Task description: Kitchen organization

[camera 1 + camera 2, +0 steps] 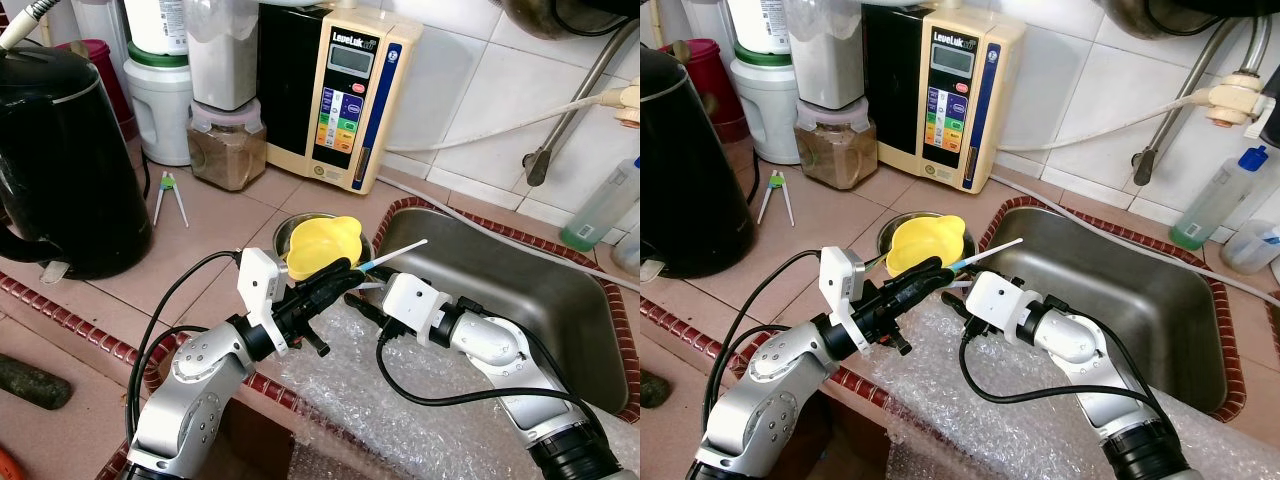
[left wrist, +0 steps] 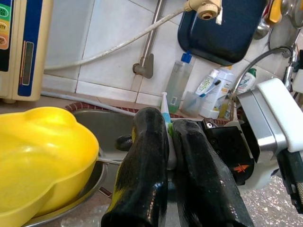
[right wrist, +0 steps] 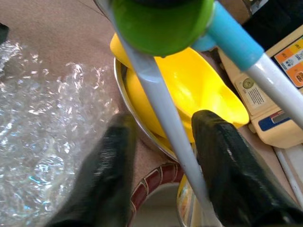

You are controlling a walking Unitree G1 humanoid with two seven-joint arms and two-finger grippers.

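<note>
My left gripper [image 1: 343,273] is shut on a pair of white, blue and green training chopsticks, held just above the counter's edge. The left wrist view shows its two black fingers [image 2: 142,161] pinching the training chopsticks. My right gripper [image 1: 362,298] faces it from the sink side, open. Its fingers [image 3: 227,165] stand on either side of a pale shaft [image 3: 161,99], below the green and blue handle end [image 3: 161,23]. Just behind both grippers, a yellow bowl [image 1: 322,245] sits in a steel bowl [image 1: 890,228].
A steel sink [image 1: 500,280] lies to the right, with bubble wrap [image 1: 340,370] across its near edge. A black kettle [image 1: 60,160], a jar of brown powder [image 1: 228,150], a cream water machine [image 1: 340,100] and a clear bottle [image 1: 600,210] stand along the counter.
</note>
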